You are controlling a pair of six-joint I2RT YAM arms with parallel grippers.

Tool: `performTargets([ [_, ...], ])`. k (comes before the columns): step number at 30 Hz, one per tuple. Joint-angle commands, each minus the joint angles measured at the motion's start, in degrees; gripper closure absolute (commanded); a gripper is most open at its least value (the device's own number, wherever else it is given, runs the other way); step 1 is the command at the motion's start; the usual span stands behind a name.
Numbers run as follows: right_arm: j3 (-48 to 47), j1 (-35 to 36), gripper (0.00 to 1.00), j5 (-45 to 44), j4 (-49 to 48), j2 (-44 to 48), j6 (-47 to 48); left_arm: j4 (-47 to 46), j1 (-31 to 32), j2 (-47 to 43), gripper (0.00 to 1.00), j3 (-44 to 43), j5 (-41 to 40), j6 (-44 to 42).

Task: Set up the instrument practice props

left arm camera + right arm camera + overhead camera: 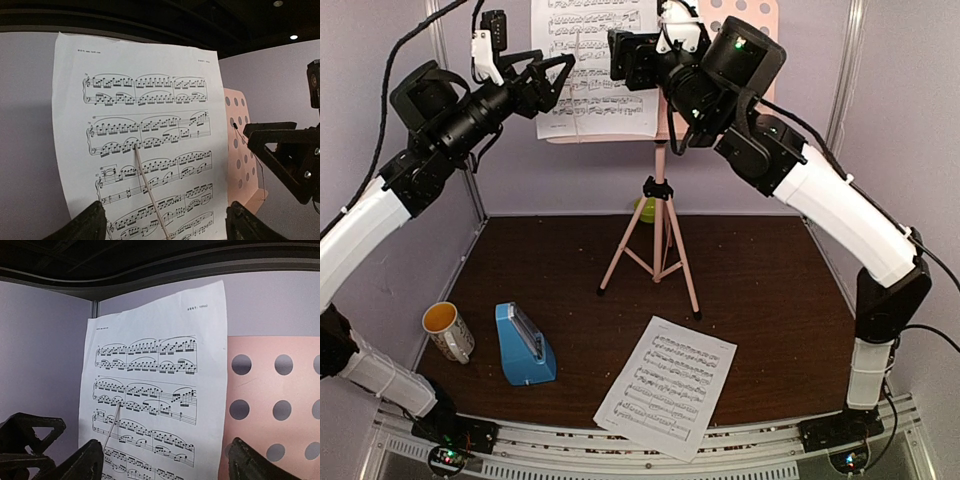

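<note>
On the pink perforated music stand one white sheet-music page seemingly sits secure, left gripper and right gripper jaws wide; second white page next.

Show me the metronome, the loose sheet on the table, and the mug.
metronome (525,348), top external view, blue side face
sheet on the table (667,388), top external view, middle of page
mug (455,341), top external view, cream outer wall

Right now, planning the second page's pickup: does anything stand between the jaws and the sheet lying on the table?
Nothing visible does. The sheet lies uncovered near the front edge; the metronome and mug sit apart to its left, the stand behind it.
</note>
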State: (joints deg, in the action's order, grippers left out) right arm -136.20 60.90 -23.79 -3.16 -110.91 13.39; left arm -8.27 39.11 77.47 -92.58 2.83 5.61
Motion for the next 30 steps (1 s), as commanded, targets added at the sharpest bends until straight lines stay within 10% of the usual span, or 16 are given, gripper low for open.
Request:
performTargets([
  [1,1.2,0.3,0.09,0.2,2.5,6.1,0.1,4.6,0.3,-4.1,0.11,1.7,-4.0,-1.9],
  [16,44.2,-0.6,0.0,4.8,5.9,41.2,-8.4,20.6,0.2,-18.4,0.02,18.1,-10.7,3.9],
  [30,68.5,-0.6,0.05,11.3,28.8,60.0,-34.7,32.1,7.5,-16.2,0.04,28.3,7.2,-1.1],
])
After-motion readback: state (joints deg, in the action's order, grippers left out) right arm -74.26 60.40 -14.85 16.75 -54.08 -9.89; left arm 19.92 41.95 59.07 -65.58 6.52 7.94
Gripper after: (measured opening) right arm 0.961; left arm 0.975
